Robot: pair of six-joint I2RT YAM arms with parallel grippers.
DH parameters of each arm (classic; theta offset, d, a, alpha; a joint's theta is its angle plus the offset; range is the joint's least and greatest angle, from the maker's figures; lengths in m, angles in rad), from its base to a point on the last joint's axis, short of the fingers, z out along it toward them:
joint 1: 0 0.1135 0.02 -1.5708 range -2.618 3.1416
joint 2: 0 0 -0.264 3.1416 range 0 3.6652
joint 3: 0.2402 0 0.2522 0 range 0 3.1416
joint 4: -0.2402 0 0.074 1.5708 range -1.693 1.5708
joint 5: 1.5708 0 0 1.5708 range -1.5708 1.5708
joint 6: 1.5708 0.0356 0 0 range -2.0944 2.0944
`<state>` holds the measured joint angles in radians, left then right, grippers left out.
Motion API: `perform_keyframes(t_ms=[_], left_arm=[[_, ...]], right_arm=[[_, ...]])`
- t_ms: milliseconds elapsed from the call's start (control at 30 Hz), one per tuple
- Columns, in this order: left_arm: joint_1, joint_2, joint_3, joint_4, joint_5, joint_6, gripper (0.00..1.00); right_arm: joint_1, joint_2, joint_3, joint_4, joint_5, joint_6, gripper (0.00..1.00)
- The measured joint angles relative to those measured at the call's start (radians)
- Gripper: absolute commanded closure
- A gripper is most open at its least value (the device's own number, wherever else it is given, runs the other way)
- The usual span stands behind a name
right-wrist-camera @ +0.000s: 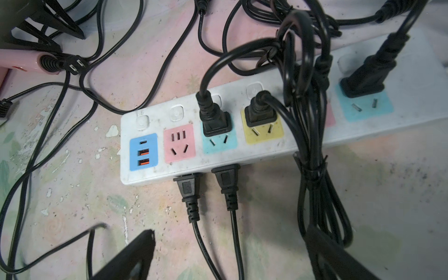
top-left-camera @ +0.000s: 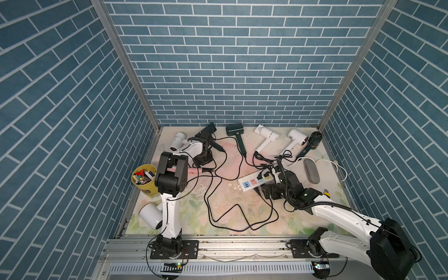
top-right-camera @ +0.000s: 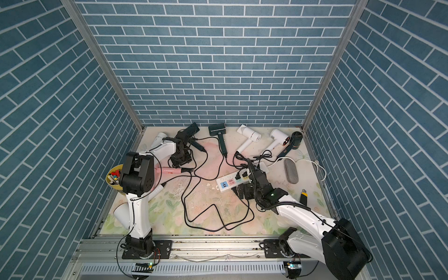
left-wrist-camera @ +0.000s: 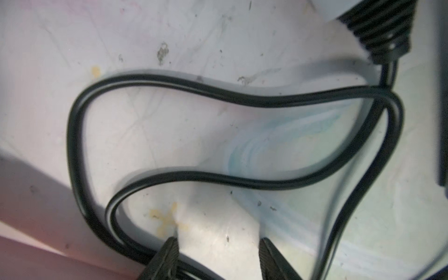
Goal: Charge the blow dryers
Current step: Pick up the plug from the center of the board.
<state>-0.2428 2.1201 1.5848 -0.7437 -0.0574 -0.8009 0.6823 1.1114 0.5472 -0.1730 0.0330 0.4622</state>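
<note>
Right wrist view: your right gripper [right-wrist-camera: 230, 231] hovers over the white power strip with coloured socket panels [right-wrist-camera: 145, 175], fingers spread wide, holding nothing.
Your right arm [top-left-camera: 339, 213] stretches in low from the front corner. Your left arm [top-left-camera: 169, 213] bends sharply at the elbow and dips toward the back left. The left gripper [left-wrist-camera: 219, 244] has its tips parted above a looped black cord [left-wrist-camera: 75, 145], with bare floral mat [left-wrist-camera: 194, 145] between them. The pink blow dryer [top-right-camera: 169, 171] lies just beside it, and a dark green blow dryer [top-left-camera: 234, 129] sits by the back wall [top-left-camera: 242, 72].
</note>
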Motion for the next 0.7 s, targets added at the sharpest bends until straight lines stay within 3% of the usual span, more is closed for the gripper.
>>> perform_keyframes(t_ms=[700], left_arm=[[-0.045, -0.072, 0.008, -0.054, 0.127, -0.211, 0.51]], right_arm=[[0.000, 0.000, 0.002, 0.001, 0.000, -0.018, 0.01]])
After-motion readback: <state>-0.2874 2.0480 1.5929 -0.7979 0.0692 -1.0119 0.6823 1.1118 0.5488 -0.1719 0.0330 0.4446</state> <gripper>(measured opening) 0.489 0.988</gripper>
